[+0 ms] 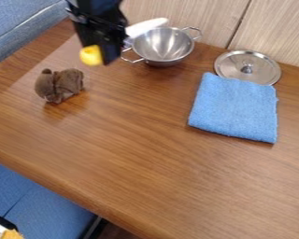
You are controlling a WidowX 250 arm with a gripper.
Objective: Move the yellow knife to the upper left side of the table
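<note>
My gripper (107,50) hangs in the upper left of the camera view, above the table (145,135), and is shut on the yellow knife. The knife's yellow handle (91,55) sticks out on the gripper's left side. Its white blade (147,27) comes out on the right, slanting up in front of the far rim of the metal pot. The dark gripper covers the knife's middle part.
The steel pot (163,45) stands right of the gripper near the wall. A round lid (247,66) lies farther right, beside a folded blue cloth (235,107). A brown plush toy (60,85) sits below and left of the gripper.
</note>
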